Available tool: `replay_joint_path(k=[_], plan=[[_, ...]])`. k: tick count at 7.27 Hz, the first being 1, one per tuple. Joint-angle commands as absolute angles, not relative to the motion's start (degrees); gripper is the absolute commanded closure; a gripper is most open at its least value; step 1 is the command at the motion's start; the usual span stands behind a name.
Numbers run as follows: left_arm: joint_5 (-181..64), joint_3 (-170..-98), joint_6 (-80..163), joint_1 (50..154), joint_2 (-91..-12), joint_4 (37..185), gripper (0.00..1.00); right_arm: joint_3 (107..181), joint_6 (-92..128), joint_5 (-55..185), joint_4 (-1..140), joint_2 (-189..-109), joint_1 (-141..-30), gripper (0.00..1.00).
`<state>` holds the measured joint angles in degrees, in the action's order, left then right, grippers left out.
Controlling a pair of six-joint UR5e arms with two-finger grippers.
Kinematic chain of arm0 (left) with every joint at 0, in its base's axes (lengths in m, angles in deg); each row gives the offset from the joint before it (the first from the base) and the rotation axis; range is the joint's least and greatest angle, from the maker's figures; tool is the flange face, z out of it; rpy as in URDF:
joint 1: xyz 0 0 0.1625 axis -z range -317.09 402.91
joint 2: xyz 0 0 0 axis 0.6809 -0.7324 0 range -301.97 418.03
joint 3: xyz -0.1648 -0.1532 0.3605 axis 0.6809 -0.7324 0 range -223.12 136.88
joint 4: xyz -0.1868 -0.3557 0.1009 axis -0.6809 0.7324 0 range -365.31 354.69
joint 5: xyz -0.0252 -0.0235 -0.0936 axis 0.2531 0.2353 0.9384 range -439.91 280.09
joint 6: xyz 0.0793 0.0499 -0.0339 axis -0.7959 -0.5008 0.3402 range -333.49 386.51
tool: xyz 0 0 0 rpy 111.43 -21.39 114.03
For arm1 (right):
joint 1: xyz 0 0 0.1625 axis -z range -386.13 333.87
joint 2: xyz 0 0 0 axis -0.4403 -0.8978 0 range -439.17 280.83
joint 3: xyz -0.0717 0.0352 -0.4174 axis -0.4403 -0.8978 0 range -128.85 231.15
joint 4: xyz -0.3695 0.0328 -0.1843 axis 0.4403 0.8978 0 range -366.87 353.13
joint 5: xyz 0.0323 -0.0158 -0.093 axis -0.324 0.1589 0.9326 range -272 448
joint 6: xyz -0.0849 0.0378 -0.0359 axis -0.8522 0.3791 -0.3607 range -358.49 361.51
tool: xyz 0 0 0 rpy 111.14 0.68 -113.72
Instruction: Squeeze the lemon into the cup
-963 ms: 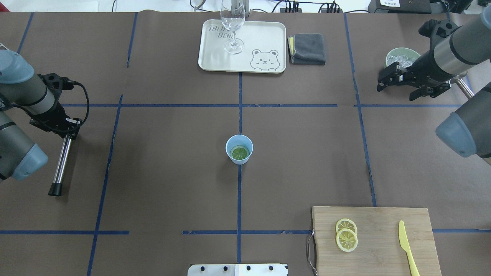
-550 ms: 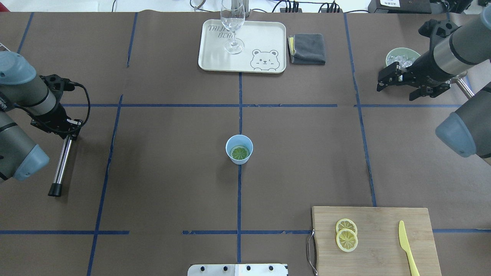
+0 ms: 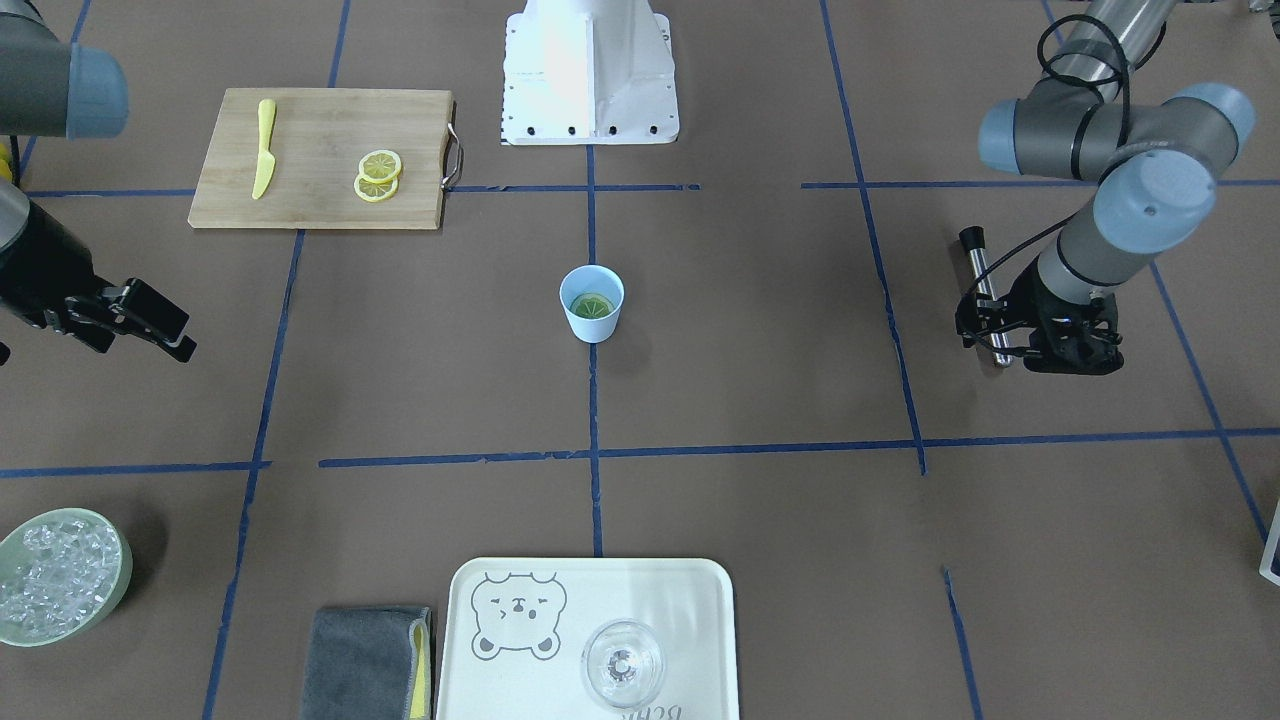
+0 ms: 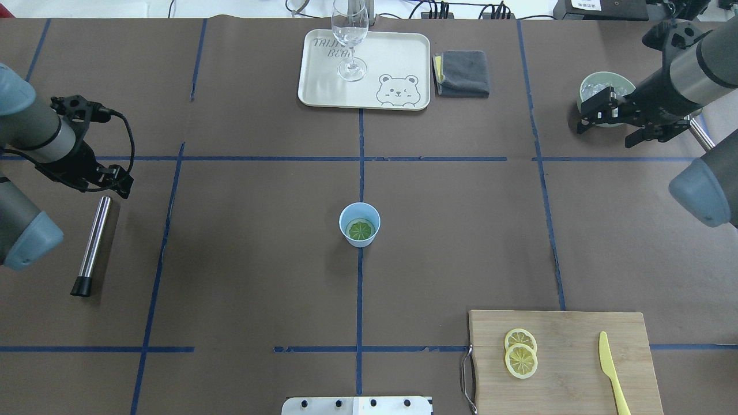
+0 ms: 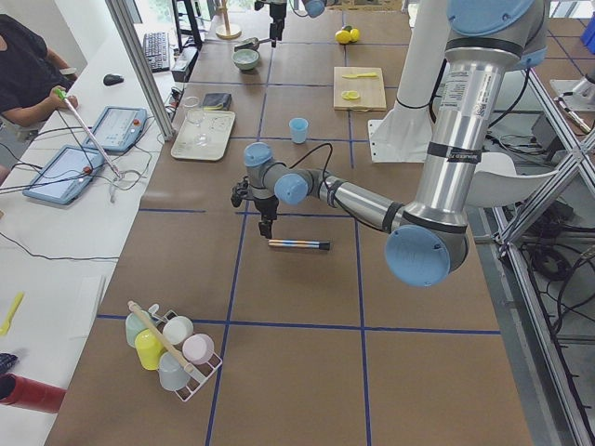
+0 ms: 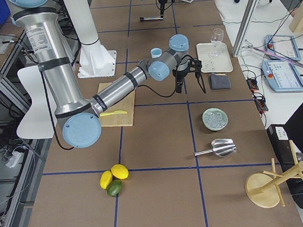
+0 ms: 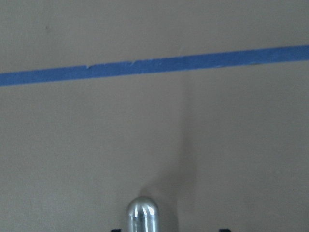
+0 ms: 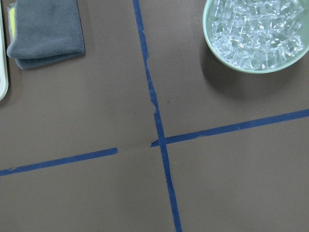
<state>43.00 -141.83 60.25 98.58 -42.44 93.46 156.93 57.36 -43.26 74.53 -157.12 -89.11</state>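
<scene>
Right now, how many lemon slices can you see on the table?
3. One slice lies flat inside the blue cup. Two more, a far slice and a near slice, overlap on the cutting board. Another could hide beneath them.

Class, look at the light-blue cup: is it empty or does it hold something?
Not empty. A round lemon slice lies inside the upright cup, visible through its open mouth from overhead.

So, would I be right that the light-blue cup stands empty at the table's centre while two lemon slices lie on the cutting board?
Not quite: the cup is not empty; the overhead exterior view shows a lemon slice inside it. The two slices on the cutting board are right.
</scene>
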Motion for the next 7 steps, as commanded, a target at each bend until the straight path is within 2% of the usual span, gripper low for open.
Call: replay_joint_path(k=[1, 3, 4, 6, 7], plan=[[43.7, -150.8, 47.0, 110.7, -36.0, 93.3, 0.0, 156.4, 49.0, -44.6, 75.0, -161.0, -95.4, 0.0], [49.7, -149.1, 31.0, 122.2, -32.1, 93.2, 0.0, 152.3, 36.1, -45.8, 75.0, -165.2, -102.0, 0.0], [52.9, -144.5, 23.5, 127.8, -31.6, 93.2, 0.0, 148.7, 28.7, -48.2, 76.0, -165.4, -106.8, 0.0], [54.8, -136.3, 19.7, 131.8, -31.7, 93.0, 0.0, 144.9, 14.0, -48.5, 82.9, -165.2, -112.6, 0.0], [57.8, -135.5, 19.7, 133.2, -31.6, 90.8, 0.0, 142.7, 7.4, -47.7, 85.3, -165.1, -114.2, 0.0]])
